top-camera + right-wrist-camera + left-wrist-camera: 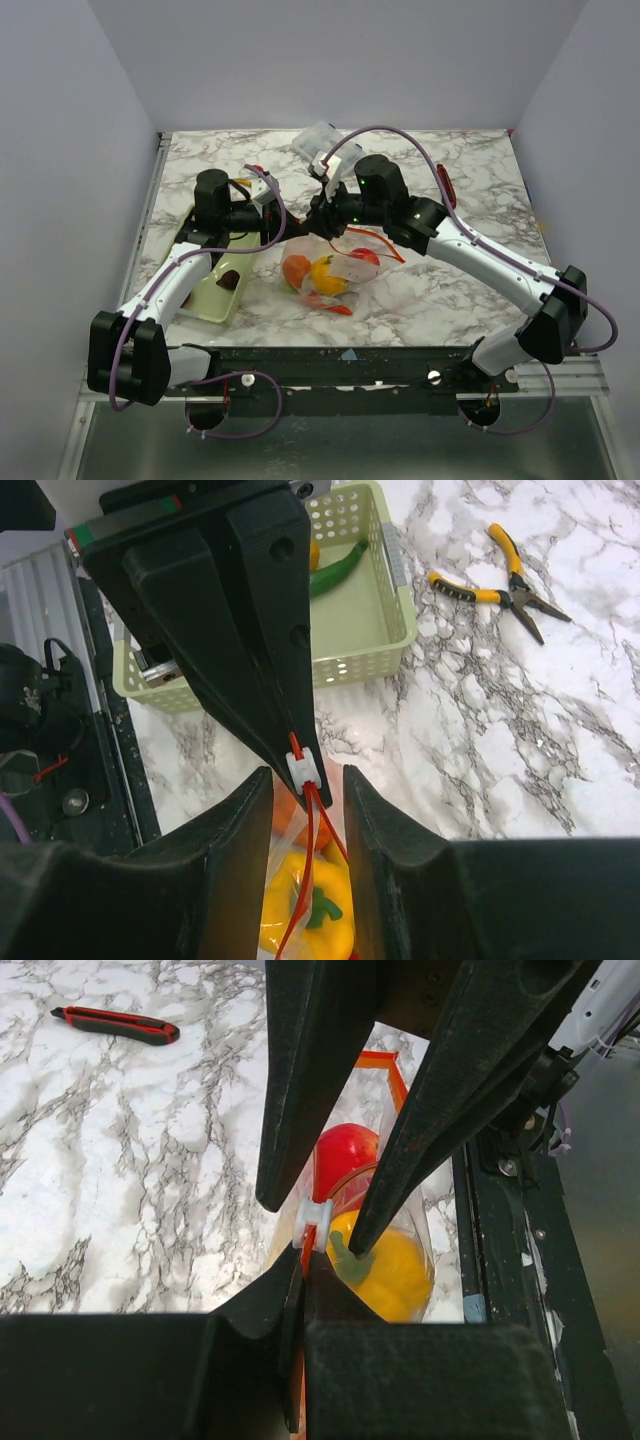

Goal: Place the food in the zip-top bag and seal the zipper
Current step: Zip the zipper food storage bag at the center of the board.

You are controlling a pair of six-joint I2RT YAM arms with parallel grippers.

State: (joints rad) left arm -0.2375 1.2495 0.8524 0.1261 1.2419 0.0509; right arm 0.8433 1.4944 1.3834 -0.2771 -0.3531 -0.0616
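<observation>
Pincers: the left pincer (300,1285) is clamped on the end of the zipper (318,825), its tips right at the white slider (318,1217). The right pincer (306,790) stands part-open, one finger either side of the strip, gripping nothing that I can see.
Progress: I judge loading done or nearly so. Running the slider along the strip is what remains.
Table (450,290): flat, glossy white marble with grey veins, filling the middle of the top view.
Basket (400,640): pale green rigid mesh, upper centre of the right wrist view. A green curved piece (340,565) lies in it, and I can't tell if it needs bagging.
Bag (425,1220): clear, floppy, crumpled film at the centre of the top view, just below both pincers.
Food: smooth, shiny, rounded plastic. The tomato (345,1150), the yellow fruit (400,1270) and the orange (296,270) all sit inside the bag.
Zipper: a thin red-orange strip. Below the slider its two tracks spread apart, so I judge the mouth unsealed.
</observation>
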